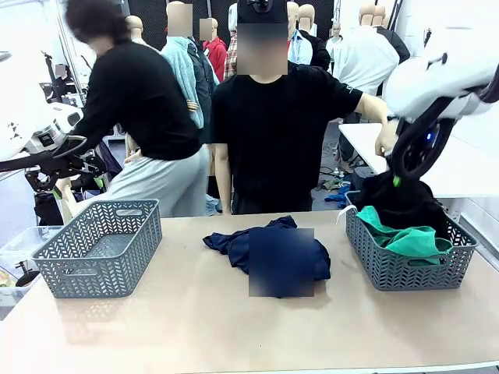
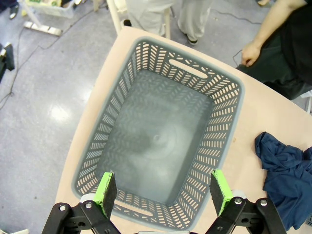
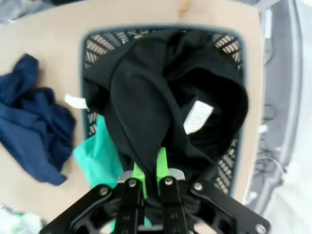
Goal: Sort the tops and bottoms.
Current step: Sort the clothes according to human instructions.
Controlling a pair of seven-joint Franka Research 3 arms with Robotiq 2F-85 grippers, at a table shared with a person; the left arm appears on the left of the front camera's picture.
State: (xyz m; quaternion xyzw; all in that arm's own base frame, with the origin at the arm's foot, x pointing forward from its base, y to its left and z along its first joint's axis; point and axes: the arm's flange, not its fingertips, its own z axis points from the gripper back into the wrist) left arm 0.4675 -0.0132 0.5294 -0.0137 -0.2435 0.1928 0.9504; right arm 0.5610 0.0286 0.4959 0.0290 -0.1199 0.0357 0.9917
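Currently right fingers (image 3: 161,165) clamp a black garment (image 3: 141,97), seemingly trousers, over the right basket (image 3: 92,45); lower fully before release. Left fingers (image 2: 106,191) apart.

Robotics lab: white robot arm (image 1: 437,74) by a worktable (image 1: 234,335) (cables (image 3: 272,165) across grey floor (image 2: 39,122)).

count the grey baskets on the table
2. The left basket stands at the table's left end, under the open left pincer. The right basket stands at the right end, teal-green bottoms inside, a black garment hanging into it.
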